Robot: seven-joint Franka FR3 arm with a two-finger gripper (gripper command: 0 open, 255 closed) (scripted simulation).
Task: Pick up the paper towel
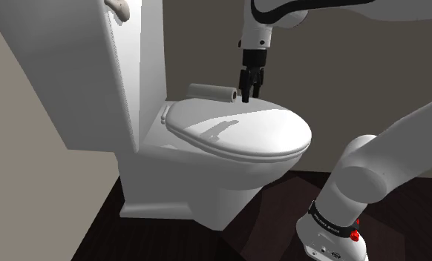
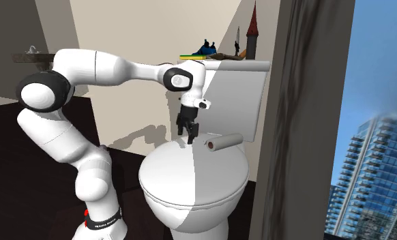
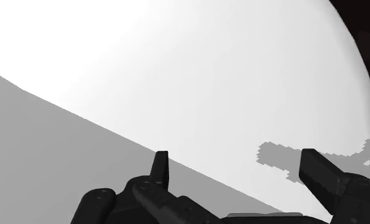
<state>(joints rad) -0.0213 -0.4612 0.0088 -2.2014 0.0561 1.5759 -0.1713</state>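
The paper towel (image 1: pixel 211 91) (image 2: pixel 223 142) is a pale roll lying on its side at the back of the closed white toilet lid (image 1: pixel 237 133) (image 2: pixel 190 174), just in front of the tank. My black gripper (image 1: pixel 251 95) (image 2: pixel 190 138) hangs pointing down over the lid's rear, a little apart from the roll's end, on the shoulder view's right of it. In the wrist view the gripper (image 3: pixel 238 168) is open, its fingers wide apart with nothing between them, over the bare lid (image 3: pixel 196 83), where its shadow falls.
The tall white tank (image 1: pixel 96 74) (image 2: pixel 234 95) rises right behind the roll, with several small items (image 2: pixel 211 51) on its top. A dark wall edge (image 2: pixel 299 116) stands close on the second exterior view's right. Dark floor (image 1: pixel 281 222) surrounds the bowl.
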